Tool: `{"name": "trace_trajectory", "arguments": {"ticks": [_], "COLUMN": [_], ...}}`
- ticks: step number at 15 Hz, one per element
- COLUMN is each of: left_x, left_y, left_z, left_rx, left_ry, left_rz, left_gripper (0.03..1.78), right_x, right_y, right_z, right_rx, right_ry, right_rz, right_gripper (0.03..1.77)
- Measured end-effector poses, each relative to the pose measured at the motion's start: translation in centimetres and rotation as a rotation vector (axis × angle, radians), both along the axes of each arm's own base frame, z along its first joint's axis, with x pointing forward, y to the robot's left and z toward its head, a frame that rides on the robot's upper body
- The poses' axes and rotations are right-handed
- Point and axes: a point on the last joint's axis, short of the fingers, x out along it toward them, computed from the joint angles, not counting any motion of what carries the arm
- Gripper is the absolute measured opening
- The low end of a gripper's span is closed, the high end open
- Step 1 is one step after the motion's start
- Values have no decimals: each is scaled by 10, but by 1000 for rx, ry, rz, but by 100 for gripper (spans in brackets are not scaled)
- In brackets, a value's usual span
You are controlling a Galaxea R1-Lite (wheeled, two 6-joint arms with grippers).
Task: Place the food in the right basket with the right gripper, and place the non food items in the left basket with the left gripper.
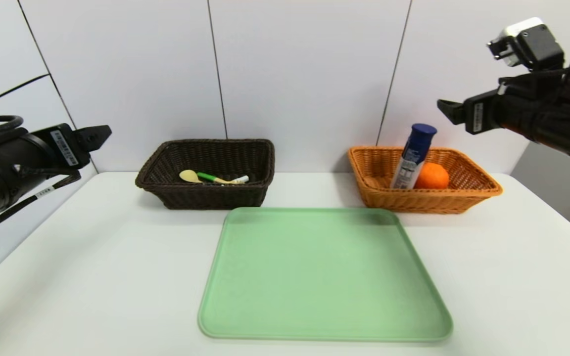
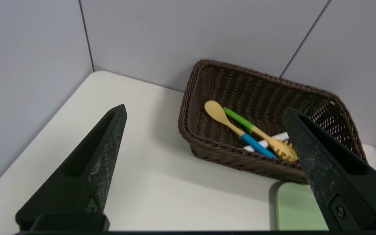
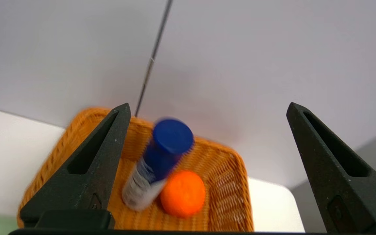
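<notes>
The right basket [image 1: 478,187], orange-tan wicker, holds the food: a white-and-blue bottle [image 1: 412,158] leaning against an orange [image 1: 432,176]. My right gripper [image 1: 451,111] hangs open above and to the right of that basket, holding nothing. Its wrist view looks down on the basket [image 3: 227,182], the bottle [image 3: 162,153] and the orange [image 3: 183,193] between the spread jaws of the gripper [image 3: 209,104]. The dark brown left basket [image 1: 166,168] holds the spoon [image 2: 217,112], fork [image 2: 273,143] and marker [image 2: 281,136]. My left gripper [image 2: 204,107] is open, raised left of it.
A green tray [image 1: 324,277] lies on the white table [image 1: 92,257] in front of both baskets, between them. Grey wall panels stand close behind the baskets. The table's right edge runs just past the orange-tan basket.
</notes>
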Motion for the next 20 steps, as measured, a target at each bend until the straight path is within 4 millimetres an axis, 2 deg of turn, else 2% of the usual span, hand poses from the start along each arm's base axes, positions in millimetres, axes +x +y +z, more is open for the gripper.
{"name": "trace_trajectory", "arguments": {"ticks": [3, 5, 9, 14, 17, 20], "left_x": [-9, -16, -36, -69, -90, -116], "left_y": [2, 3, 7, 14, 19, 25], "left_z": [2, -10, -39, -51, -57, -74], "left_rx": [14, 61, 137, 163, 162, 166], "left_ry": [-73, -71, -72, -90, -110, -93], "left_rz": [-2, -2, -1, 1, 5, 17], "left_gripper": [169, 169, 169, 169, 169, 169], "right_x": [-41, -61, -93, -135, -156, -181], "right_y": [-25, -30, -34, -37, -39, -42], "right_z": [-14, -25, -43, -65, -72, -82], "right_rx": [37, 75, 91, 91, 93, 96], "right_ry": [39, 57, 47, 65, 55, 38], "right_rz": [-56, -61, -59, -33, -33, -34], "right_gripper": [167, 168, 169, 169, 169, 169]}}
